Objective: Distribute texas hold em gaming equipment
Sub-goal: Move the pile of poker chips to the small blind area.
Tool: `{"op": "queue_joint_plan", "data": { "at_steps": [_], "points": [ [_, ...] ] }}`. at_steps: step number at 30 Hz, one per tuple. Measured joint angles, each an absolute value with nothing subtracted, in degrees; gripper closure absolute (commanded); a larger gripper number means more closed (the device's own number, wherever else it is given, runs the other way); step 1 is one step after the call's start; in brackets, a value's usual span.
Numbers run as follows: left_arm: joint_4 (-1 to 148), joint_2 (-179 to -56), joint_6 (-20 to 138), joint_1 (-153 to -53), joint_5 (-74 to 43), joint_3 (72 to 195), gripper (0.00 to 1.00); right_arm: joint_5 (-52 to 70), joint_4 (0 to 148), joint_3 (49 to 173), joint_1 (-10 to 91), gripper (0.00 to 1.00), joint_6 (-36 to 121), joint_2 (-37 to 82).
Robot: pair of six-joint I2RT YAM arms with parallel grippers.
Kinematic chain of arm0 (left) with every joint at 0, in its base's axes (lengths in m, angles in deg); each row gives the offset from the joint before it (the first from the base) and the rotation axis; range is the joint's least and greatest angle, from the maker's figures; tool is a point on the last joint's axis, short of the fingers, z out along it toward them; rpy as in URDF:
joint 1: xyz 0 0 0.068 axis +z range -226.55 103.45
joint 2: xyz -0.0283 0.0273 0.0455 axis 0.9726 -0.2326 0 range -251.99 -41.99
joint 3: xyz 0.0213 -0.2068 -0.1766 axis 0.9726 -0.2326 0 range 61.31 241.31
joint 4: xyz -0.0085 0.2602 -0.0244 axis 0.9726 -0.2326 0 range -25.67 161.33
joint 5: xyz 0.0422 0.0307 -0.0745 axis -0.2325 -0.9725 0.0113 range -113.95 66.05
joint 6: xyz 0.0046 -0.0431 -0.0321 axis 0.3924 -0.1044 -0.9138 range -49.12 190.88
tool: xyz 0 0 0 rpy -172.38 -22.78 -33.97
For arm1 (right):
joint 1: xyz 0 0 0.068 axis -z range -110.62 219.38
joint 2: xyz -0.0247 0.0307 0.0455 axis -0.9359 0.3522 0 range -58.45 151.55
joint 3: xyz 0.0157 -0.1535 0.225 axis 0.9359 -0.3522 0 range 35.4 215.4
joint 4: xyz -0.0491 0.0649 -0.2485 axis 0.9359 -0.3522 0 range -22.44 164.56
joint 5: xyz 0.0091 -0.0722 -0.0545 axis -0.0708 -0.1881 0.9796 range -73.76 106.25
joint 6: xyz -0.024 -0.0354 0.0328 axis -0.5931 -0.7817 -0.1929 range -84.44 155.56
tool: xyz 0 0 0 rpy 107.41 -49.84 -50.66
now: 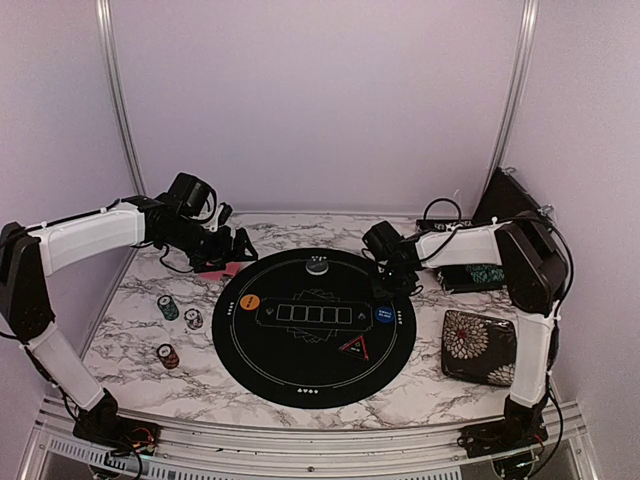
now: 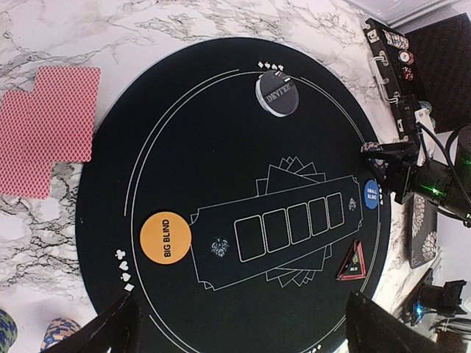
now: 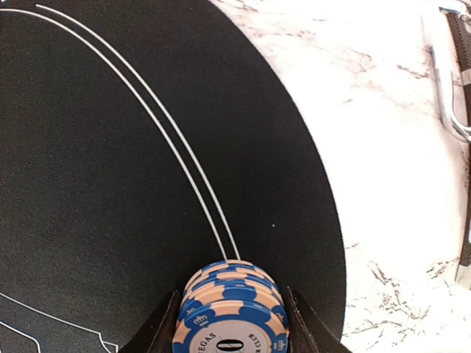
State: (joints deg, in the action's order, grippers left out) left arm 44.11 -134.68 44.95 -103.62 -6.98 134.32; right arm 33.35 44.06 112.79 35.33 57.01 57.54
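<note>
The right gripper (image 3: 232, 296) was clamped at a middling width on a blue-and-peach poker chip stack (image 3: 232, 318), its fingers pressing the sides of the stack at the bottom centre of the right wrist view. The stack sat over the outer band of the round black mat (image 3: 110, 184), close to the mat's curved edge and the two white lines. Whether its base touched the mat could not be told.

In the overhead view this put the stack at the mat's upper right, near the blue Small Blind button (image 1: 384, 316).

The left gripper (image 1: 225, 247) hung with its jaws spread wide and holding nothing, at the upper left of the overhead frame. It was just above the red-backed playing cards (image 2: 48, 129), which lay on the marble beside the mat.

The orange Big Blind button (image 2: 165, 237), the dealer button (image 2: 277, 95) and the triangle marker (image 2: 353, 262) rested on the mat. Three chip stacks (image 1: 168, 306) stood left of it.

The main risk looked to be the stack itself. It was gripped only by its sides, so loose chips could slide out or fan if the jaws opened above the surface. Set down across the mat's edge, it would likely lean and spill. A drift toward the lower frame might nudge the Small Blind button. The open left jaws, if lowered carelessly, could scatter the cards.
</note>
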Motion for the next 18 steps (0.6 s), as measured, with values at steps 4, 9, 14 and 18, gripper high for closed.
{"op": "queue_joint_plan", "data": {
  "at_steps": [4,9,14,18],
  "points": [
    [44.1,-134.9,44.9,-103.7,-7.0,134.4,0.02,33.4,44.5,112.0,35.6,0.58,57.0,57.0],
    [44.1,-135.0,44.7,-103.8,-7.0,134.4,0.02,33.3,45.3,110.9,35.9,0.58,57.0,56.4],
    [44.1,-135.0,44.7,-104.0,-7.0,134.5,0.02,33.3,45.6,110.0,36.5,0.58,57.0,55.8],
    [44.1,-135.0,44.5,-104.0,-7.0,134.5,0.02,33.2,45.7,109.8,36.8,0.56,57.0,55.6]
  ]
}}
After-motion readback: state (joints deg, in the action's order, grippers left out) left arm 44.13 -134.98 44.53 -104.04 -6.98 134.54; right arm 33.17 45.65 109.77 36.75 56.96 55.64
